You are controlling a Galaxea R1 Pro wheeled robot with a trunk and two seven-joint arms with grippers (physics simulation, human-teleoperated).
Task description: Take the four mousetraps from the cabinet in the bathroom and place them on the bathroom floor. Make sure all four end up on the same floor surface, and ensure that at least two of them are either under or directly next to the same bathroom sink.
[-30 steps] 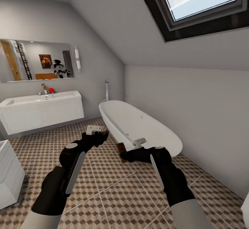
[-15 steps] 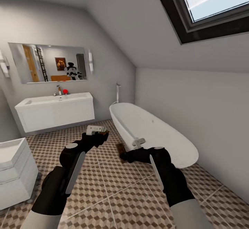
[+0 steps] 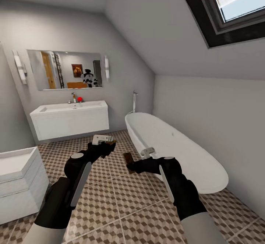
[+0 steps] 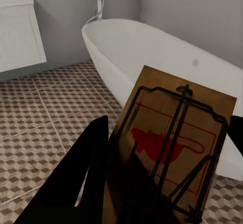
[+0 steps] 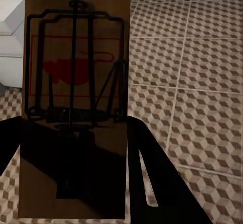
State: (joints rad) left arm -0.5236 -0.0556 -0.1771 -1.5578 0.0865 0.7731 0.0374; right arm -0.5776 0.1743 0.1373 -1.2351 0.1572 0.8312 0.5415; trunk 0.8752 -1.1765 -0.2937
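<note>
At 11 o'clock a white sink [image 3: 70,120] hangs on the wall. The left gripper [image 3: 105,145] holds a mousetrap [image 4: 174,143] above the floor [image 3: 121,203]. The right gripper [image 3: 134,166] holds another trap [image 5: 76,107]. At 2 o'clock stands a bathtub [image 3: 176,148].

One brown mousetrap [image 4: 172,138] was clamped in the left gripper [image 3: 106,145], another mousetrap [image 5: 76,97] in the right gripper [image 3: 131,166], above the tiled floor [image 3: 136,203].

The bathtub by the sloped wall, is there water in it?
No. In the head view the bathtub shows a bare white inside with no water in the part that is visible.
</note>
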